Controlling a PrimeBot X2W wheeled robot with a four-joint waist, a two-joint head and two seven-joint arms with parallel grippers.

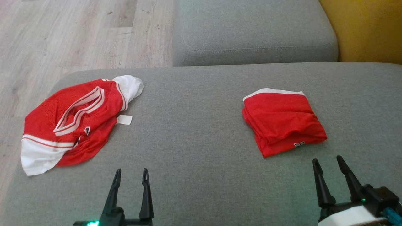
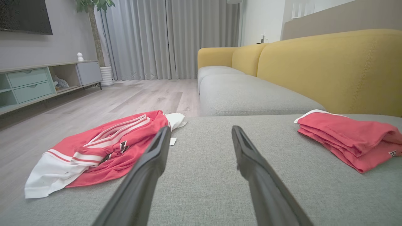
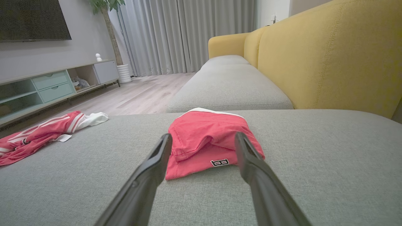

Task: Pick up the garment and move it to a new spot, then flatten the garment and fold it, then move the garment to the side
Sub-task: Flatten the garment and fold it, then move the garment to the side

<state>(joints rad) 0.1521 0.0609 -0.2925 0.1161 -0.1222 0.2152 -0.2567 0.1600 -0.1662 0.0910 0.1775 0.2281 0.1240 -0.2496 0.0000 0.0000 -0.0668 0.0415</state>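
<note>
Left gripper (image 1: 132, 172): fingers are seen spread wide; nothing is gripped between them.
Right gripper (image 1: 328, 160): fingers are likewise held apart, and nothing is gripped.
Crumpled garment (image 1: 72, 122): red jersey with white trim, found ahead of the left gripper and off to its left, well apart from the fingertips; it is bunched up loosely at the cushion's left edge, and one white sleeve is turned toward the gripper's side.
White tag (image 1: 124, 119): noted at the crumpled garment's right edge, ahead of the left gripper.
Folded garment (image 1: 282, 122): red, stacked in neat layers with a white edge at the far side; it is placed just ahead of the right gripper and slightly to its left, near the fingertips but not touched. In the right wrist view it is framed between the two fingers, a small black-and-white label facing the gripper.
Seat cushion (image 1: 194, 141): grey fabric, on which both garments are laid; bare cloth is seen under and between the grippers.
Backrest (image 1: 367, 28): yellow, beyond the right gripper to its right.
Floor (image 1: 62, 31): pale wood, beyond the left gripper.
</note>
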